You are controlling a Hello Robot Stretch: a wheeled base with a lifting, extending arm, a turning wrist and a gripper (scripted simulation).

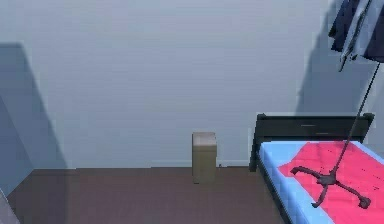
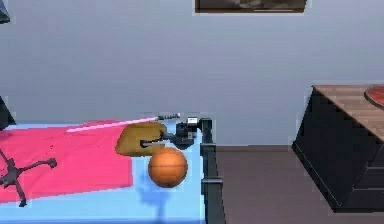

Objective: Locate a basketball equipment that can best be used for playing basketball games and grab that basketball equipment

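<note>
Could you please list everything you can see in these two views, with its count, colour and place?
basketball: one, orange, on the bed's blue sheet.
brown lump: one, tan, on the bed behind the basketball.
rod: one, pink, lying on the bed behind the lump.
bed: one, dark frame, blue sheet, against the wall.
blanket: one, pink-red, on the bed.
coat stand: one, dark, feet on the blanket.
clothes: dark blue, hanging atop the stand.
box: one, tan, on the floor by the wall.
dresser: one, dark, brown top, arm side view's right.
picture: one, dark frame, on the wall.
arm: one, dark bar, beside the basketball.
gripper: one, dark, at the lump; cannot tell whether it holds anything.
</note>
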